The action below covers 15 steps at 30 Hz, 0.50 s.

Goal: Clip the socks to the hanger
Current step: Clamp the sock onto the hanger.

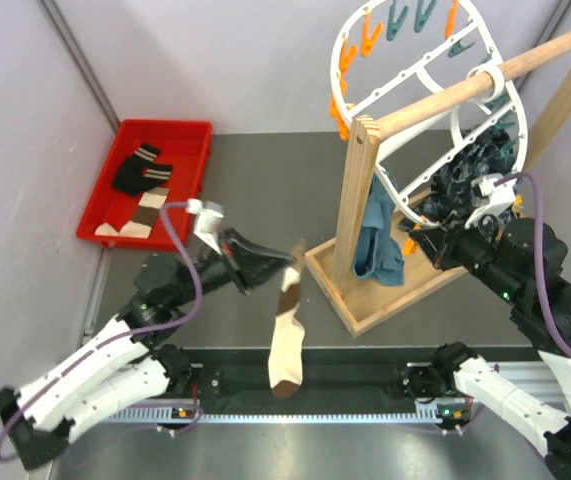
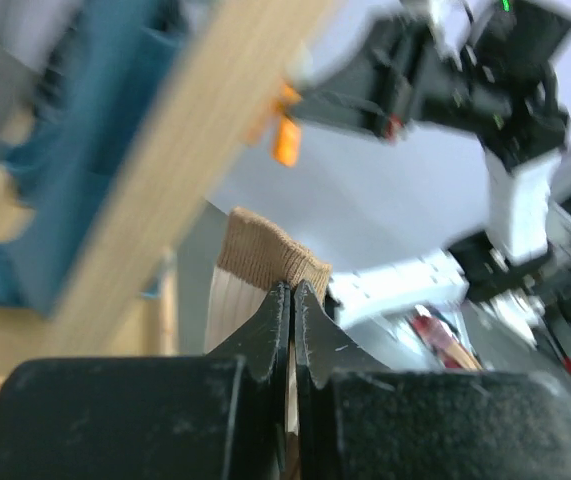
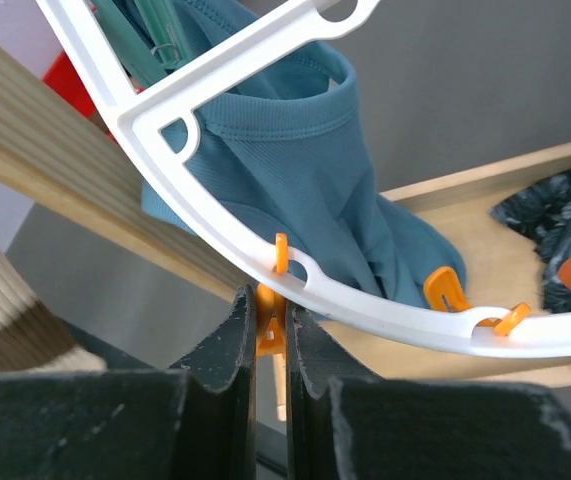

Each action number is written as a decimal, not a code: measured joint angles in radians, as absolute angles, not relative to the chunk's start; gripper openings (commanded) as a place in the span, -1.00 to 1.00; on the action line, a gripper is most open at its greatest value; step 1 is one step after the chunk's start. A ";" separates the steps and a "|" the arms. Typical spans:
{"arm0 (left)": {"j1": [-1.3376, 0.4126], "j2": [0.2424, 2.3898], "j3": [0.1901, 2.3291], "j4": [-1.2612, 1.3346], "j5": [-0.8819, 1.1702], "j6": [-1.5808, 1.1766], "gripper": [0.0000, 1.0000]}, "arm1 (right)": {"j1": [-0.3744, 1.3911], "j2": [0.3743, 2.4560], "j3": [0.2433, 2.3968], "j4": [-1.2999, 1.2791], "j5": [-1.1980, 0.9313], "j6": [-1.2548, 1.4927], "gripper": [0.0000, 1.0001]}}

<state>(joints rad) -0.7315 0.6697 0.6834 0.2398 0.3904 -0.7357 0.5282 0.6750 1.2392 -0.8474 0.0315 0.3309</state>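
Left gripper (image 2: 292, 295) grasps the sock (image 1: 287, 340), right gripper (image 3: 270, 310) pinches a peg (image 3: 268, 338); the cuff should enter its mouth squarely.

The top external view looks steeply down from above and behind the arm bases at the near edge of the table (image 1: 265, 170). It faces the far edge and takes in the whole table from a distance.

The left wrist view sits very close behind the left claw (image 2: 292, 292) and looks along its fingers toward the right edge, with the wooden post (image 2: 165, 170) and the right arm (image 2: 485, 90) blurred beyond.

The right wrist view sits equally close behind the right claw (image 3: 271, 305), tight on the hanger (image 3: 215, 190), and faces the left edge.

All three views share the post and the banded sock (image 1: 287, 330).
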 measured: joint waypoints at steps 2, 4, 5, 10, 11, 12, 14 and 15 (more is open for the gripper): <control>-0.880 0.719 0.680 0.270 0.345 -0.709 -1.00 | 0.528 0.675 1.240 -0.843 0.012 0.344 -1.00; -1.029 0.801 0.695 0.291 0.299 -0.653 -1.00 | 0.528 0.675 1.240 -0.845 -0.014 0.364 -1.00; -1.073 0.860 0.718 0.293 0.276 -0.620 -1.00 | 0.528 0.675 1.240 -0.846 -0.025 0.372 -1.00; -1.239 1.025 0.790 0.300 0.163 -0.493 -1.00 | 0.528 0.675 1.259 -0.868 -0.062 0.423 -1.00; -1.263 1.048 0.803 0.301 0.128 -0.465 -1.00 | 0.528 0.675 1.265 -0.874 -0.067 0.433 -1.00; -1.282 1.061 0.811 0.302 0.097 -0.443 -1.00 | 0.528 0.675 1.271 -0.880 -0.070 0.441 -1.00; -1.331 1.093 0.842 0.300 0.007 -0.382 -1.00 | 0.528 0.675 1.284 -0.891 -0.076 0.465 -1.00; -1.358 1.110 0.861 0.304 -0.047 -0.352 -1.00 | 0.528 0.675 1.290 -0.898 -0.077 0.475 -1.00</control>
<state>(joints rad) -1.3579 1.1095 0.8608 0.3042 -0.0471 -0.3519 0.5282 0.6754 1.2903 -0.8978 -0.0772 0.4751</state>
